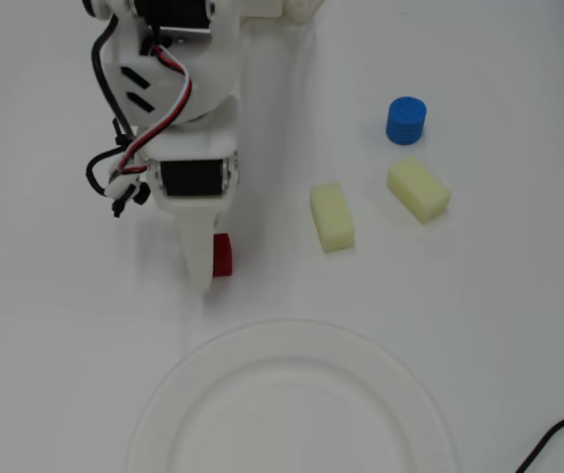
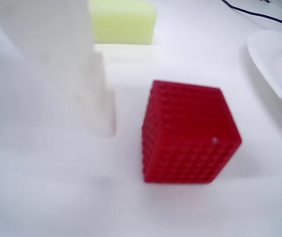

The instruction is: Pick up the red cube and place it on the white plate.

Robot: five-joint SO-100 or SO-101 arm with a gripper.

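Bright, even light, faint shadows; wrist view softly blurred

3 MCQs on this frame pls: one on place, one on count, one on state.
1. In the overhead view, the red cube lies:
A. on the white plate
B. beside the claw's tip, above the plate
C. against the blue cylinder

2. Pale yellow blocks on the table:
A. one
B. two
C. four

3. The cube is:
A. resting on the table, not clamped
B. lifted clear of the table
C. stacked on a yellow block

Key:
1 B, it sits by the claw, short of the white plate.
2 B, two blocks lie near the blue cylinder.
3 A, the wrist view shows a gap between the cube and the finger.
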